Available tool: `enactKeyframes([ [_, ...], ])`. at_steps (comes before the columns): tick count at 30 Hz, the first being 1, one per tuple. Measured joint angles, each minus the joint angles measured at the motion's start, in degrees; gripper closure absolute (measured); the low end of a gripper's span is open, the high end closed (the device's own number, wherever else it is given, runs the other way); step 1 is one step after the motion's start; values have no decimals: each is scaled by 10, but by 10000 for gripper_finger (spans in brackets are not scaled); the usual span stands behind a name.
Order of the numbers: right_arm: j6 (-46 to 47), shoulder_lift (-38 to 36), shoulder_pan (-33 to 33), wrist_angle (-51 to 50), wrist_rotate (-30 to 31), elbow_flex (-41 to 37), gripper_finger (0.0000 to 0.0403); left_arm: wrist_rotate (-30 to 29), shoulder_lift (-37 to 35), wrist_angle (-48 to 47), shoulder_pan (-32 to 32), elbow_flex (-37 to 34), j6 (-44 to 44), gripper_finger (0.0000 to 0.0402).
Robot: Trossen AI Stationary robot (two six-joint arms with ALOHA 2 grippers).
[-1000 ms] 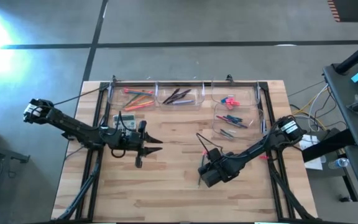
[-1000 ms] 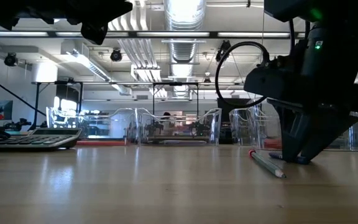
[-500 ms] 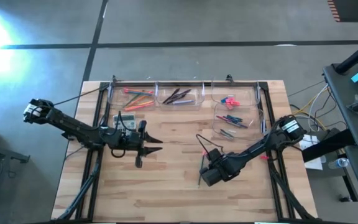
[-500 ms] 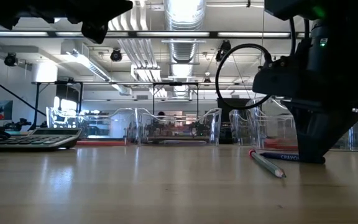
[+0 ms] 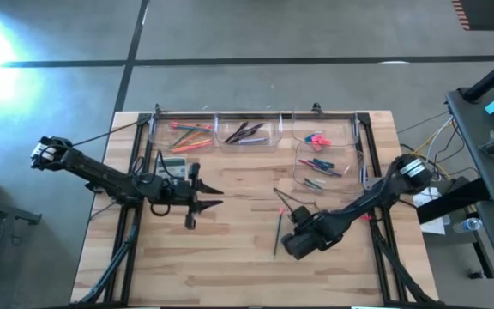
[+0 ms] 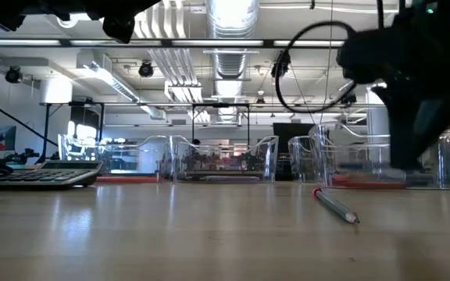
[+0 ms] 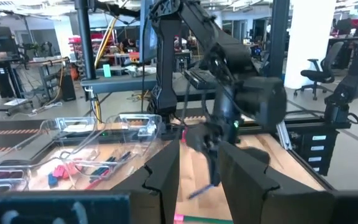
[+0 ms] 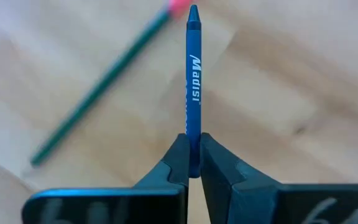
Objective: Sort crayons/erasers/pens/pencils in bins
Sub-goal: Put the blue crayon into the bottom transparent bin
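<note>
Four bins [image 5: 249, 140] stood at the back. The right gripper [image 8: 193, 163] clamped one blue crayon [image 8: 193, 81] above one green pencil [image 5: 277, 233]. The left gripper [image 7: 199, 180] hung partly apart, empty.

Right gripper [image 8: 193, 163] hovering above table's middle, nearer front edge, fingers [image 8: 176, 163] pinching blue crayon [image 8: 193, 81] by one end. Right arm reaching in from right edge. Left gripper [image 5: 217, 197] waiting over left half of table, fingers slightly parted, holding nothing.
</note>
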Motion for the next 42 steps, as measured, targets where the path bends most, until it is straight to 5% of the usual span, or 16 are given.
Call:
enactKeyframes([
  [8,-13,-112,1,-77,92,4,390,0,-8,-1,0,0,-1,307],
  [18,61,-251,-39,-320,166,-12,390,0,-8,1,0,0,-1,307],
  [31,33,-366,-80,-210,100,-194,390,0,-8,4,0,0,-1,307],
  [42,58,-449,-81,-186,130,-266,390,0,-8,14,0,0,-1,307],
])
